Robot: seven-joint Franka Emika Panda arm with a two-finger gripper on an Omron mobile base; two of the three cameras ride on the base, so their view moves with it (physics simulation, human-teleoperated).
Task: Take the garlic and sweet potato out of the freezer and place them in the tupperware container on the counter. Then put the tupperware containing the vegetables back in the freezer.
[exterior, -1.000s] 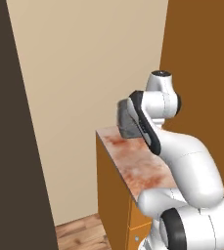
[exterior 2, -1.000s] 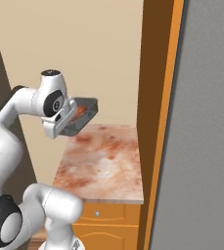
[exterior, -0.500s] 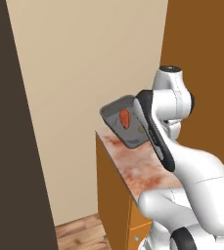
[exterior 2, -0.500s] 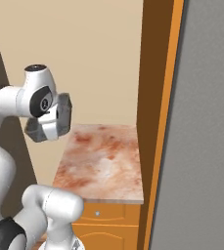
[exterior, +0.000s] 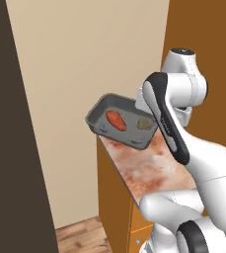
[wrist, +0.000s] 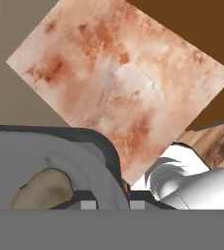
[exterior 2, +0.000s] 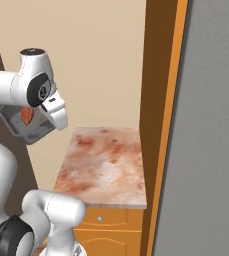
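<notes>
Grey tupperware container [exterior 2: 28, 131] half-hidden behind arm, garlic [wrist: 42, 190] blurry.

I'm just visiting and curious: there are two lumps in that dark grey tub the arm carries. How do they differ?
The orange-red sweet potato is brighter and looks larger than the pale tan garlic. The sweet potato lies near the middle of the shallow dark grey tupperware container; the garlic sits nearer the arm. Both rest in the same tilted tub, lifted above the marbled counter.
</notes>
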